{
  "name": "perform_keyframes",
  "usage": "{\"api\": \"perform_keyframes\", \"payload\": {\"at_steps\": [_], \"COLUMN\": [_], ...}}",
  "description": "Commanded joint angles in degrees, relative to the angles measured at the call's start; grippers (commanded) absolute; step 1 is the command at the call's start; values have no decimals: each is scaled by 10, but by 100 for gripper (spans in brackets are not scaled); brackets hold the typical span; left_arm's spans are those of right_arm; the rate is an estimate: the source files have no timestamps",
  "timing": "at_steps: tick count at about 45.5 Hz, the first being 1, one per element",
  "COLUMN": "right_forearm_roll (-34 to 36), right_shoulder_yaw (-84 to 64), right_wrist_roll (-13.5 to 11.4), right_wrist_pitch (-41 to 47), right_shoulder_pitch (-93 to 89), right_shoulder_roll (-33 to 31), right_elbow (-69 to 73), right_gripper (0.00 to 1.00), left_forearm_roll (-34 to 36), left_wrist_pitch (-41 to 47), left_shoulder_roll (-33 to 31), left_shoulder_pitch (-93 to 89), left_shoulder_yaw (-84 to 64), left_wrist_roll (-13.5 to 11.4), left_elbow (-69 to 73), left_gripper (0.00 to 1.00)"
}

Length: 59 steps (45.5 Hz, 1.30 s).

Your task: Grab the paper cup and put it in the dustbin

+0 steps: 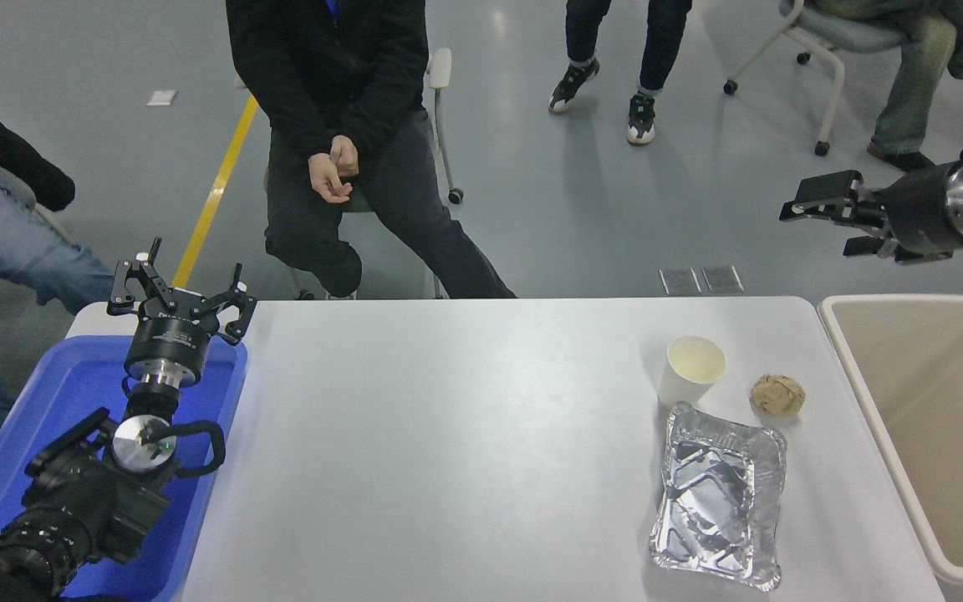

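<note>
The white paper cup [691,368] stands upright on the table's right half, its cream inside showing. The beige dustbin [908,401] sits beside the table's right edge, its inside showing nothing in it. My right gripper [820,224] hangs in the air above the bin's far end, well up and to the right of the cup, pointing left, open with nothing between its fingers. My left gripper [183,288] is parked at the lower left over the blue tray, open.
A crumpled brown paper ball [777,395] lies just right of the cup. A silver foil tray [720,493] sits in front of the cup. A blue tray [55,410] is under the left arm. People sit and stand beyond the table's far side.
</note>
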Motion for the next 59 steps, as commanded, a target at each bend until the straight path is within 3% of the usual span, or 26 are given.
{"api": "perform_keyframes", "payload": {"at_steps": [1,14,59], "right_forearm_roll": [37,34,10], "right_shoulder_yaw": [-138,-238,-261], "right_wrist_roll": [-7,-7,-8], "right_wrist_pitch": [62,78,78], "right_shoulder_pitch": [91,178,159], "right_shoulder_roll": [84,166,239], "right_elbow": [5,11,44], "right_gripper": [100,100,100], "left_forearm_roll": [0,0,0], "left_wrist_pitch": [0,0,-1], "left_shoulder_roll": [0,0,0], "left_shoulder_pitch": [0,0,0], "left_shoulder_yaw": [0,0,0], "left_wrist_roll": [0,0,0], "left_elbow": [0,0,0], "left_gripper": [99,99,99]}}
